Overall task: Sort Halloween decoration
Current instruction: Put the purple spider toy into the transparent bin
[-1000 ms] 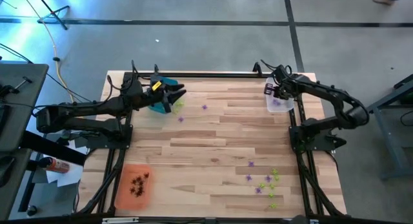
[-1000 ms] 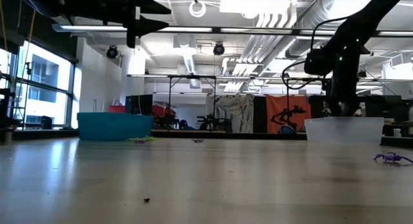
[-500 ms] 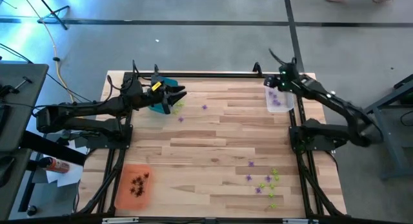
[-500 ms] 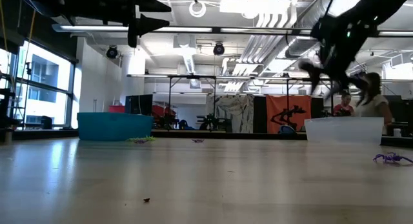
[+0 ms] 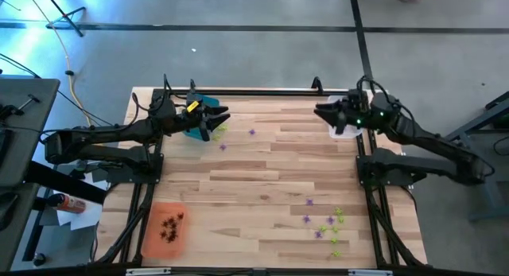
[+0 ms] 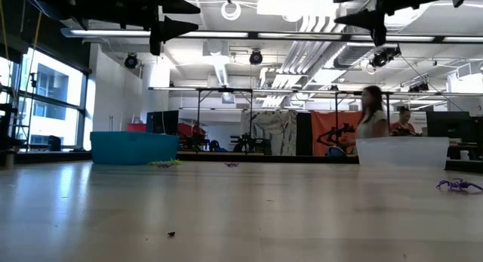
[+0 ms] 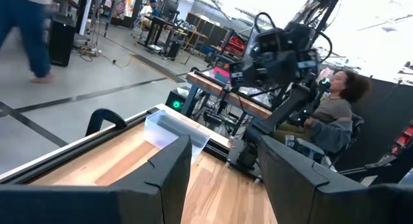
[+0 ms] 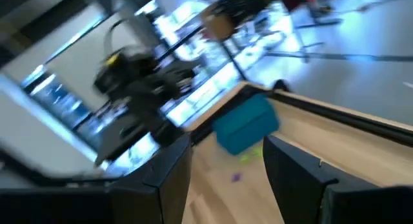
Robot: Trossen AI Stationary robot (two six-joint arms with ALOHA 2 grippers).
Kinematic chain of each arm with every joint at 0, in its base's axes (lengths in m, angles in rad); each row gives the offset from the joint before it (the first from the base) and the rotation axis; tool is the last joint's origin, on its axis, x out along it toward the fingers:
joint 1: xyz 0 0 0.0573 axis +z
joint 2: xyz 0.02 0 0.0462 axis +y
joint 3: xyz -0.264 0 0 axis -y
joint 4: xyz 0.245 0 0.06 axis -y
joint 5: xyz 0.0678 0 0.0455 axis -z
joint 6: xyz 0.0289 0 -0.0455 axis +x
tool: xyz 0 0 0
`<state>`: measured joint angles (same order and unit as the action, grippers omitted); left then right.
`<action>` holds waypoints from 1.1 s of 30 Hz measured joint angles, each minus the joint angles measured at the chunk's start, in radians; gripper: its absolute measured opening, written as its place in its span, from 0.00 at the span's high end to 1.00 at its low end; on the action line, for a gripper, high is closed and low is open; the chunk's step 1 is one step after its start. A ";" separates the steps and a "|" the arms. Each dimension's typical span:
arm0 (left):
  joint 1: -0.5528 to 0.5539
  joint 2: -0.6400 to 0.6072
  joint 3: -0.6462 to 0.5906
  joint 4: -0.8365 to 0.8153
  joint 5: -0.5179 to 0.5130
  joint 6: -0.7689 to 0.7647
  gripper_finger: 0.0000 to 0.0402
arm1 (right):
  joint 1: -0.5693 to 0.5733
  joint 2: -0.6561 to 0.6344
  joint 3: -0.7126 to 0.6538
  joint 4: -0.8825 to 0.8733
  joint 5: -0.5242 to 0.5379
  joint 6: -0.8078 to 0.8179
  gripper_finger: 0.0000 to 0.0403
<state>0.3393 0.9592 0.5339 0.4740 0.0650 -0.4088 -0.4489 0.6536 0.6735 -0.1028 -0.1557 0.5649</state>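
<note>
Right gripper (image 5: 321,111), fingers apart and empty, is hanging beside the clear tray (image 5: 343,131); it should descend squarely over one purple trinket (image 5: 308,201).

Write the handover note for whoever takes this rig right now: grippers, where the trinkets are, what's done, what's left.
Left gripper: open, empty, held above the table by the teal tray.
Right gripper: open, empty, raised beside the clear tray, pointing toward the left arm.
Done: dark trinkets lie in the orange tray.
Left: a mixed purple and green cluster loose on the table at the front right; two purple ones and a few green ones loose near the teal tray.
What the teal and clear trays hold cannot be seen from here.
</note>
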 joint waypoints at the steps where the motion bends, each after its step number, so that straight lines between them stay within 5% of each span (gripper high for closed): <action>1: 0.000 0.000 0.000 0.000 0.000 0.000 0.58 | 0.027 0.002 0.000 0.001 0.023 -0.018 0.53; 8: 0.000 0.000 0.000 0.000 0.000 -0.009 0.58 | 0.090 0.027 0.000 0.001 0.153 -0.030 0.53; 17: 0.000 0.000 0.000 -0.003 0.000 -0.036 0.58 | 0.275 0.180 0.000 -0.157 -0.083 0.335 0.53; 25: 0.000 0.000 0.000 -0.004 0.000 -0.035 0.58 | 0.597 0.454 0.000 -0.387 -0.098 0.757 0.53; 33: 0.000 0.000 0.000 -0.005 0.000 -0.035 0.58 | 0.736 0.703 0.000 -0.346 -0.115 0.964 0.53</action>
<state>0.3395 0.9592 0.5339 0.4690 0.0654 -0.4442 0.2868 1.3563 0.6735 -0.4487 -0.2707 1.5289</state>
